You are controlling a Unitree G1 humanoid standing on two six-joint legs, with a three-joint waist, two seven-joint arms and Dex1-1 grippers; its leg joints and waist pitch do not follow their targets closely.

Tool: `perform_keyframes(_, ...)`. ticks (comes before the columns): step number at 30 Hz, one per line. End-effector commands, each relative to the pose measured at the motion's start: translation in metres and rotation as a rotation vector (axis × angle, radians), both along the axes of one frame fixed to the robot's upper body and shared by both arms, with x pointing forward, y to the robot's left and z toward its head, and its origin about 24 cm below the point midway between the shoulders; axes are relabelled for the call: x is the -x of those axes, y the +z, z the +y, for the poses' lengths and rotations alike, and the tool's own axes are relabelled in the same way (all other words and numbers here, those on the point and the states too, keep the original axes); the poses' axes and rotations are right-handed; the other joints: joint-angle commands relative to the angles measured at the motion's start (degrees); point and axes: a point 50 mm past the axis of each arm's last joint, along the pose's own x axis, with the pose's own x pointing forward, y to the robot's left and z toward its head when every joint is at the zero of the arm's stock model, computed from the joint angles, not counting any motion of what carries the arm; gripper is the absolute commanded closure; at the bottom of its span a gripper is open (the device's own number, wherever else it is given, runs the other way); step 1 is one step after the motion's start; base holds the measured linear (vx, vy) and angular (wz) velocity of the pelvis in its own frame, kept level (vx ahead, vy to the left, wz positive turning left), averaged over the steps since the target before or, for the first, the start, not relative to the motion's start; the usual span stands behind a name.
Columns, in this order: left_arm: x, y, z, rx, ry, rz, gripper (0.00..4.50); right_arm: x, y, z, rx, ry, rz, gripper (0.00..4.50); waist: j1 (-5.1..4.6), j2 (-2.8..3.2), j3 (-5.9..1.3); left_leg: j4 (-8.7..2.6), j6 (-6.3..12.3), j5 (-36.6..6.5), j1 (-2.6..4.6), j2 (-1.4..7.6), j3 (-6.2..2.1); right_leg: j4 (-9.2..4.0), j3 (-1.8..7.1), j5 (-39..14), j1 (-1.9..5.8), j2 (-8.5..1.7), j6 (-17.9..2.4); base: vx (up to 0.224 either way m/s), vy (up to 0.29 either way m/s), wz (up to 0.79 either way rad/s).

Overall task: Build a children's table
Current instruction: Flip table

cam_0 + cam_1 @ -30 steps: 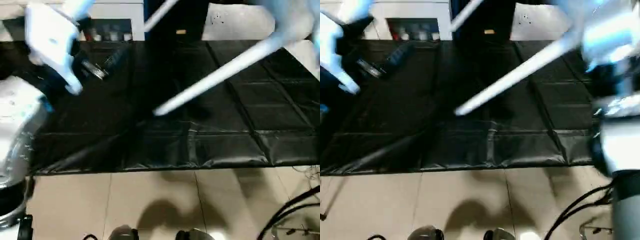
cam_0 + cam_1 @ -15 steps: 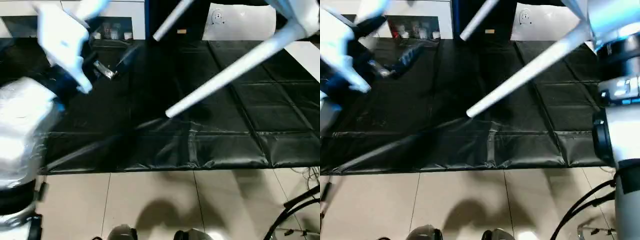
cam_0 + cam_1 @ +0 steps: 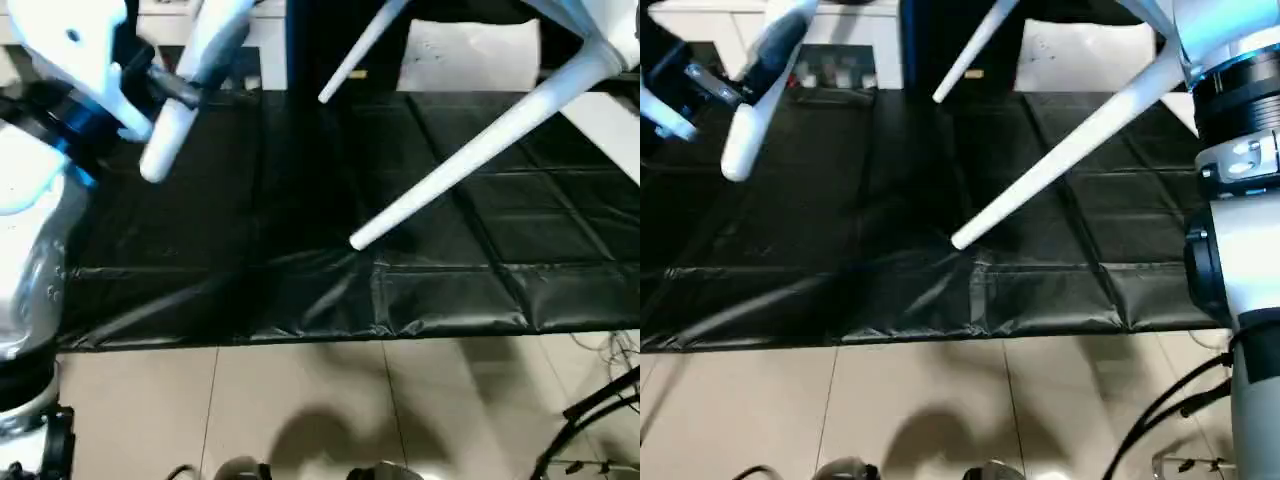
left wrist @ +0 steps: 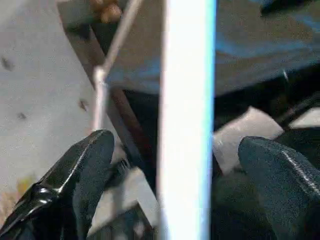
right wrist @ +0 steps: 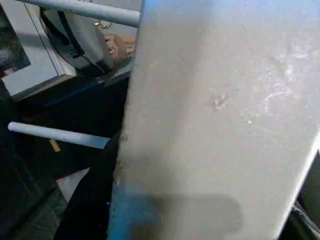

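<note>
Above the black mat (image 3: 300,200), my left gripper (image 4: 175,165) fingers spread around one table leg (image 3: 190,90); another leg (image 3: 470,150) slants mid-air. Right gripper: cannot tell. Tiled floor (image 3: 300,400) nearest me.

Most of the table runs out of my frames, and the right grip isn't readable.

Two of the three legs (image 3: 470,150) (image 3: 362,48) (image 3: 190,95) leave the head view's top edge, so I can't see their sockets. The table top (image 5: 220,115) is a blurred slab covering the right pincer. The left pincer (image 4: 175,170) has its fingers (image 4: 75,175) either side of a leg; contact unclear.
</note>
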Motion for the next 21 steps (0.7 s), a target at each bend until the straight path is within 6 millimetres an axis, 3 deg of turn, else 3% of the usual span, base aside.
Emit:
perform_keyframes(1, -0.005, -0.010, -0.006, 0.043, -0.039, 0.053, 0.19, -0.006, -0.029, 0.017, 0.227, 0.017, 0.075, 2.55, -0.66, 0.37, -3.65, -4.51, -0.42, -16.78, 0.75, 4.13, -2.41, -5.78, 4.89, -25.34, 2.20, -6.05, -3.85, 0.000, 0.000, 0.00)
perform_keyframes(4, -0.009, -0.018, -0.007, 0.069, -0.014, 0.090, 0.19, -0.007, -0.029, 0.019, 0.225, 0.021, 0.078, 2.55, -0.53, 0.38, -4.05, -4.54, -0.28, -13.43, 0.24, 4.40, -2.33, -4.95, 5.38, -18.90, 2.68, -6.24, -6.66, 0.000, 0.000, 0.00)
perform_keyframes(5, -0.011, -0.021, -0.005, 0.067, 0.009, 0.096, 0.33, -0.007, -0.029, 0.020, 0.224, 0.023, 0.079, 2.55, -0.49, 0.33, -4.11, -4.47, -0.30, -13.15, 0.44, 4.41, -2.21, -4.80, 5.49, -17.39, 2.52, -6.16, -7.58, 0.000, 0.000, 0.00)
perform_keyframes(8, -0.017, -0.025, 0.004, 0.064, 0.093, 0.096, 0.64, -0.008, -0.033, 0.022, 0.229, 0.032, 0.094, 2.55, -0.35, 0.31, -4.30, -4.42, 0.10, -11.80, 0.37, 4.32, -2.06, -4.53, 5.55, -15.05, 2.76, -6.04, -8.52, 0.000, 0.000, 0.00)
perform_keyframes(10, -0.018, -0.026, 0.006, 0.077, 0.104, 0.094, 0.82, -0.008, -0.034, 0.023, 0.230, 0.034, 0.098, 2.55, -0.16, 0.16, -4.30, -4.49, 0.07, -11.35, 0.44, 4.46, -2.10, -4.47, 5.56, -14.74, 2.86, -6.18, -8.65, 0.000, 0.000, 0.00)
perform_keyframes(12, -0.019, -0.025, 0.008, 0.077, 0.122, 0.081, 0.94, -0.009, -0.037, 0.023, 0.239, 0.032, 0.117, 2.55, -0.02, 0.51, -4.19, -4.64, -0.53, -12.65, 0.80, 4.64, -2.16, -4.65, 5.54, -15.18, 2.57, -6.05, -8.99, 0.000, 0.000, 0.00)
perform_keyframes(16, -0.018, -0.027, 0.009, 0.093, 0.142, 0.074, 1.28, -0.012, -0.046, 0.023, 0.279, 0.024, 0.176, 2.55, -0.21, 0.46, -3.59, -5.03, -2.27, -19.97, 1.80, 4.74, -2.28, -5.37, 5.49, -20.39, 2.02, -6.09, -8.23, 0.000, 0.000, 0.00)
perform_keyframes(18, -0.016, -0.032, 0.006, 0.112, 0.132, 0.088, 1.45, -0.013, -0.050, 0.024, 0.292, 0.025, 0.201, 2.55, -0.33, 0.28, -3.64, -5.13, -2.83, -21.69, 1.84, 4.74, -2.52, -5.56, 5.47, -22.02, 2.27, -6.30, -7.47, 0.000, 0.000, 0.00)
perform_keyframes(21, -0.014, -0.037, 0.004, 0.111, 0.122, 0.099, 1.58, -0.014, -0.054, 0.026, 0.298, 0.029, 0.223, 2.55, -0.30, 0.42, -3.78, -5.25, -2.67, -20.43, 1.49, 4.81, -2.64, -5.34, 5.55, -20.55, 2.53, -6.42, -7.43, 0.000, 0.000, 0.00)
